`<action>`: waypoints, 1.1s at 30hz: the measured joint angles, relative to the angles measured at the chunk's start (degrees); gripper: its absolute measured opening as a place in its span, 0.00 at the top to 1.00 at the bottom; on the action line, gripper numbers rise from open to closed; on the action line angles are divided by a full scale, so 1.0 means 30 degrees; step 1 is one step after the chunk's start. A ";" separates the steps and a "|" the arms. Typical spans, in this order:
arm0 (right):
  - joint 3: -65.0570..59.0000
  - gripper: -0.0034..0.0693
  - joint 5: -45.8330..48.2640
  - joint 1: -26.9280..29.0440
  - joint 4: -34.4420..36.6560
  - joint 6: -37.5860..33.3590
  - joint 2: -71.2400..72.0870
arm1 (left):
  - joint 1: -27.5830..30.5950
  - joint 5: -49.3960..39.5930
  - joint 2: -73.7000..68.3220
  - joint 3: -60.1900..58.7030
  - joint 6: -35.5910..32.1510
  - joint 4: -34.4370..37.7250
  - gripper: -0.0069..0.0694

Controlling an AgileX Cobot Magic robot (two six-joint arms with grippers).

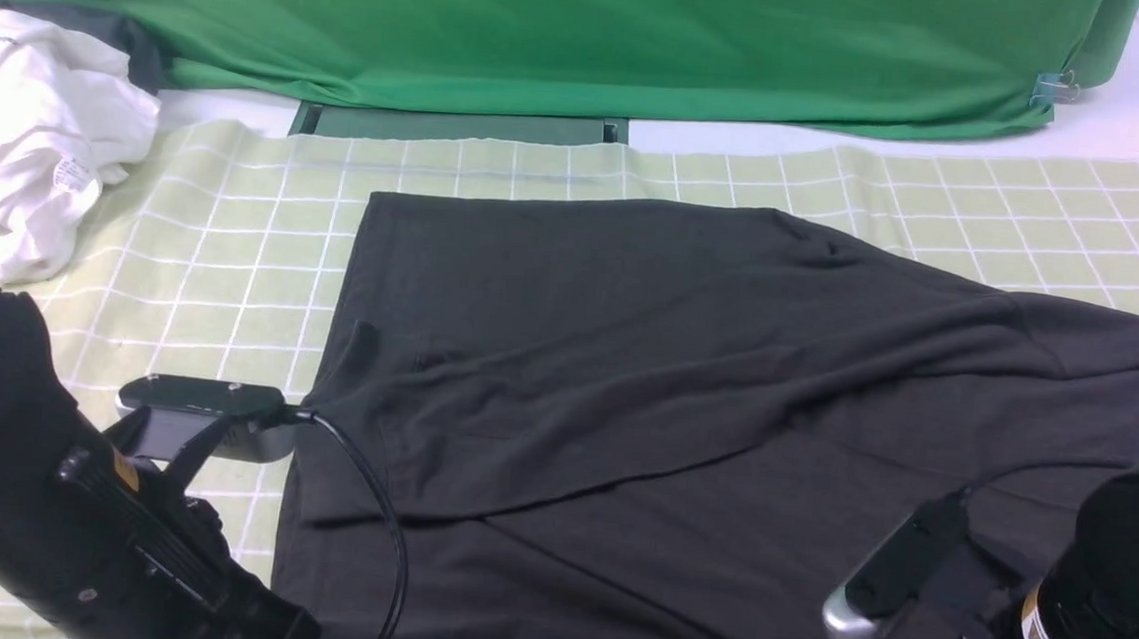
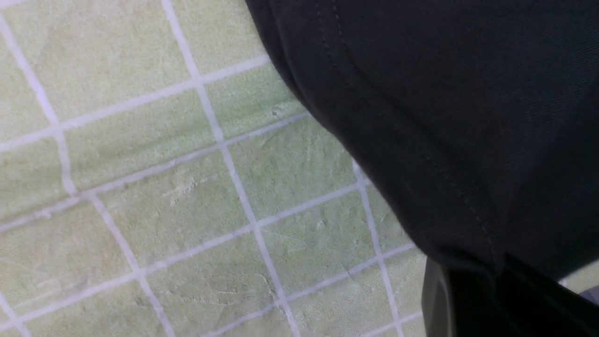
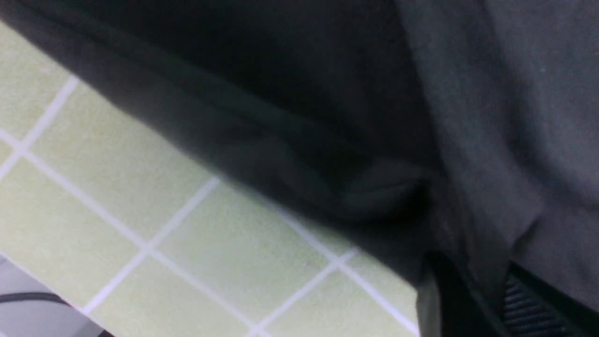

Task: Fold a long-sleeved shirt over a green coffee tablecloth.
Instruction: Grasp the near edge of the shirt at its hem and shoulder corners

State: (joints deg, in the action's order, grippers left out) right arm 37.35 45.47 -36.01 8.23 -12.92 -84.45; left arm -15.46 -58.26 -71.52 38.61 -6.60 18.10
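Your large black soft-knit long-sleeved shirt [image 1: 625, 384] lies spread across the centre and right of the front view on the pale yellow-green tablecloth [image 1: 234, 236] gridded with thin white lines, one flap folded diagonally over the body. The left gripper [image 2: 472, 292] is clamped tight on the shirt's stitched edge, at the lower right of the left wrist view. Cloth drapes over the right gripper [image 3: 482, 304], so you cannot tell whether its fingers [image 3: 435, 304] pinch it or stand apart. If that side has no hold while the left pulls, the fold will likely skew and bunch. Carry the hem too low and it may drag the tablecloth into ridges. The crumpled white garment [image 1: 21, 131] at upper left lies well apart
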 joint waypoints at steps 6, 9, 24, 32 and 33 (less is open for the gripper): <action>-0.0121 0.45 0.0117 -0.1039 -0.0102 -0.1133 0.0000 | 0.0000 0.0138 0.0000 0.0000 0.0000 0.0009 0.88; -0.0121 0.44 -0.0531 -0.1951 -0.0211 -0.1434 0.0000 | 0.0000 0.0209 0.0000 0.0000 0.0000 0.0053 0.88; -0.0002 0.52 -0.1954 -0.3208 -0.1674 -0.1753 -0.1199 | 0.0000 0.0224 0.0000 0.0000 -0.0293 0.0128 0.88; 0.0518 0.85 -0.1179 -0.3208 -0.2344 -0.1734 -0.1456 | 0.0000 0.0432 0.0000 0.0000 -0.0297 0.0044 0.88; 0.0595 0.88 -0.0958 -0.3208 -0.2326 -0.1734 -0.1503 | 0.0000 0.0437 0.0000 0.0000 -0.0271 -0.0018 0.88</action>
State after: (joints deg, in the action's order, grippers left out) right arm 39.14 42.59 -45.63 1.26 -18.12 -88.95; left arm -15.46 -56.95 -71.52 38.61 -7.42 18.05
